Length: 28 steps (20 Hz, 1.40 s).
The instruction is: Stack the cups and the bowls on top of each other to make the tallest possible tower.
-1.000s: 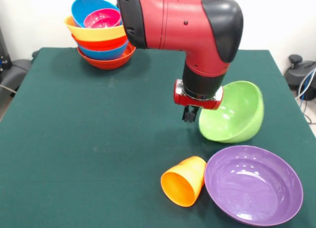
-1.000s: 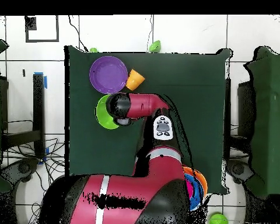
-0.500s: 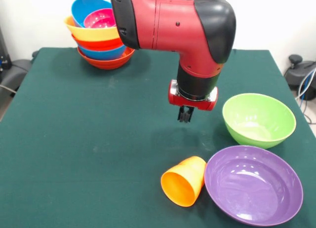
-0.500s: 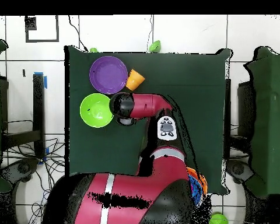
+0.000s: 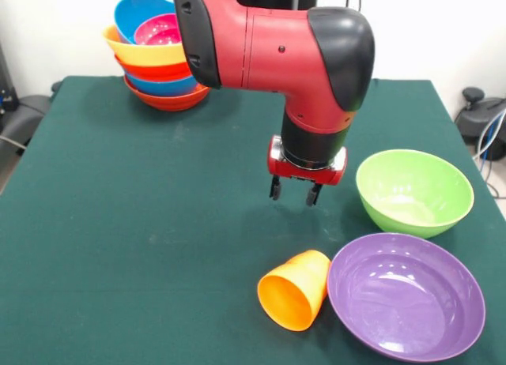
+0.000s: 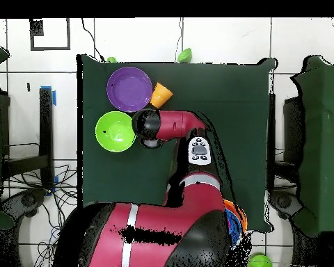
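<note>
My gripper (image 5: 294,193) hangs open and empty above the cloth, just behind the orange cup (image 5: 294,290), which lies on its side with its mouth toward the camera. A light green bowl (image 5: 414,192) sits upright to the right of the gripper in the front view, and a large purple bowl (image 5: 405,295) stands beside the cup. The tower (image 5: 162,53) stands at the far left corner in that view: red-orange at the base, then blue, red-orange and wide yellow, with a blue and a magenta bowl on top. In the overhead view the arm hides the gripper; the cup (image 6: 161,94), purple bowl (image 6: 129,89) and green bowl (image 6: 115,131) show.
The green-covered table (image 5: 118,223) stretches wide to the left of the gripper in the front view. In the overhead view the arm covers most of the tower (image 6: 236,217). Small green objects (image 6: 185,53) lie off the table's edges.
The green bowl, tipped on its side a second ago, has settled upright. The gripper has drawn slightly away from it and its fingers have gone from shut to open.
</note>
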Available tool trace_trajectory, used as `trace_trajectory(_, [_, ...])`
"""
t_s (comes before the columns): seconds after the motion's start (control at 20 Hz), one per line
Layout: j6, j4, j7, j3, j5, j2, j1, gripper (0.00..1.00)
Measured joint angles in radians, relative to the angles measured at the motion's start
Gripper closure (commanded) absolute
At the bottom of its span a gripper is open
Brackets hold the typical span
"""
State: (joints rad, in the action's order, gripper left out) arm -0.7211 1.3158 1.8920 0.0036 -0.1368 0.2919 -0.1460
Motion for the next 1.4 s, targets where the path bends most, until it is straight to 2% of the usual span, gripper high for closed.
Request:
trace_trajectory(0.4, [-0.056,-0.004,0.000,0.000,0.010,0.007,0.001,0.00])
trace_trajectory(0.65, [-0.207,-0.003,0.000,0.008,0.026,0.060,-0.003,0.00])
trace_trajectory(0.95, [-0.320,0.000,0.000,0.026,0.038,0.138,-0.019,0.00])
trace_trajectory(1.0, [-0.340,0.000,0.000,0.032,0.047,0.170,-0.027,0.00])
trace_trajectory(1.25, [-0.335,0.001,0.000,0.035,0.073,0.209,-0.034,0.00])
trace_trajectory(1.4, [-0.294,0.001,0.000,0.036,0.106,0.226,-0.030,0.00])
